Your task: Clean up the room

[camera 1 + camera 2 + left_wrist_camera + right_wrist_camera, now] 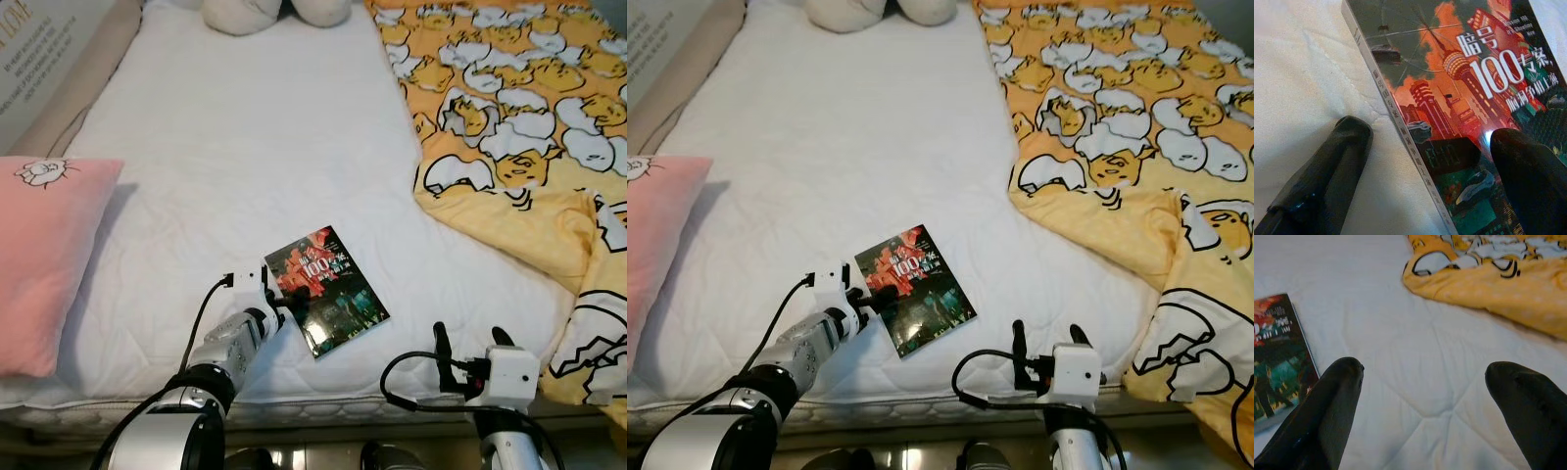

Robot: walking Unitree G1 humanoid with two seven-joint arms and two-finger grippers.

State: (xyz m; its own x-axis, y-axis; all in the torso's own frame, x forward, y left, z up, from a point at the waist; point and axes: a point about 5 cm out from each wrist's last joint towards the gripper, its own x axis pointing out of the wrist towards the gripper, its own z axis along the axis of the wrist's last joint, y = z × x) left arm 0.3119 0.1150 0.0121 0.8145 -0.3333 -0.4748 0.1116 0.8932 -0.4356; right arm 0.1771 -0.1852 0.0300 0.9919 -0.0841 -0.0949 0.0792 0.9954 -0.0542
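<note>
A paperback book (326,291) with a red and green city cover and the number 100 lies flat on the white mattress (245,147), near the bed's front edge. My left gripper (280,302) is open at the book's left edge. In the left wrist view, one of its fingers (1528,171) is over the cover and the other finger (1332,166) rests on the sheet beside the spine. My right gripper (470,339) stands open above the mattress's front edge, to the right of the book (1278,357), holding nothing.
A pink pillow (39,255) lies at the left edge of the bed. A yellow blanket (509,108) with egg cartoons covers the right side and hangs over the front right corner. Plush toys (245,12) sit at the far end.
</note>
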